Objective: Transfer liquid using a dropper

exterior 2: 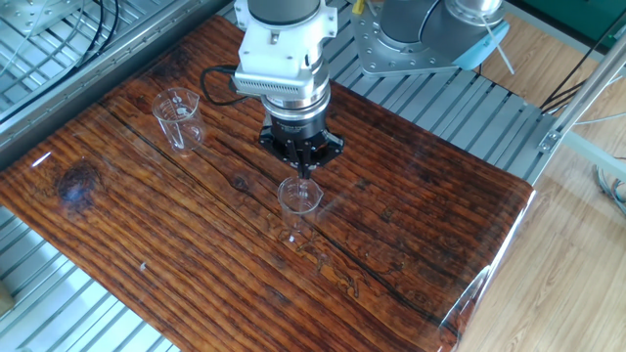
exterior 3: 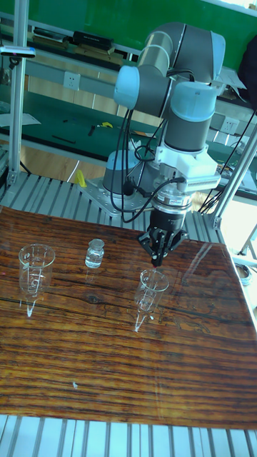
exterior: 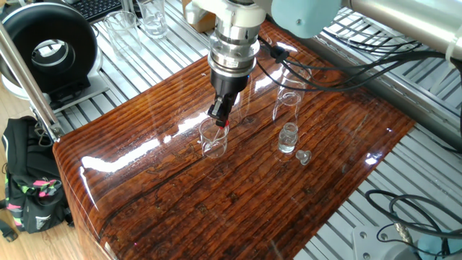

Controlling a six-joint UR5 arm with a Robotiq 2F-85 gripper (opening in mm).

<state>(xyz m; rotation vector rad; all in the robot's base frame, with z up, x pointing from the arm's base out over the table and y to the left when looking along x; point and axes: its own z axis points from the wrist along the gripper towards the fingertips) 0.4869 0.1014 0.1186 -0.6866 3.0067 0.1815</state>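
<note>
My gripper [exterior: 221, 115] hangs straight down over a small clear beaker [exterior: 214, 137] in the middle of the wooden tabletop [exterior: 238, 195]. It is shut on the dropper [exterior: 226, 123], whose red bulb shows just below the fingertips. The thin tube points down into the beaker and is hard to make out. The same gripper [exterior 2: 306, 166] and beaker [exterior 2: 299, 198] appear in the other fixed view, and again the gripper [exterior 3: 160, 258] and beaker [exterior 3: 151, 288] in the tall view. The liquid cannot be made out through the glass.
A wide glass beaker [exterior: 287, 101] stands behind right, with a small glass bottle [exterior: 287, 137] and a glass stopper [exterior: 304, 157] in front of it. More glassware [exterior: 151, 18] sits off the board at the back. Cables [exterior: 332, 68] trail from the arm.
</note>
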